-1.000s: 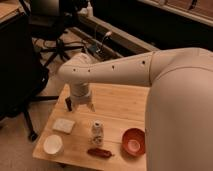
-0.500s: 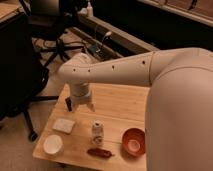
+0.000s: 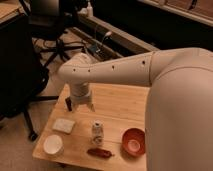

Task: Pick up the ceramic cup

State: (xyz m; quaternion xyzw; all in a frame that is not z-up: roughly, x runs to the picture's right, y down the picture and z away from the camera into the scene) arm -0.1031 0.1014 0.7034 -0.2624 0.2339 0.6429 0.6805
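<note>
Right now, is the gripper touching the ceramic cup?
No, the gripper hovers over the table farther back, clear of the ceramic cup at the near-left corner.

Room under dim, warm light. Pale wooden desk [image 3: 125, 102] in the foreground, standing on a beige floor [image 3: 17, 150]. Black office chair [image 3: 52, 17] at rear left, its star base [image 3: 60, 47] with castors spread on the floor. Second dark chair [image 3: 17, 75] at the left edge, just beside the desk. Long pale ledge [image 3: 125, 40] running diagonally across the rear, with cables [image 3: 97, 46] bunched before it and darkness beyond. Corner of another wooden tabletop [image 3: 7, 9] at top left. Over the desk's rear left part, the pincer [image 3: 80, 106], pointing down.
</note>
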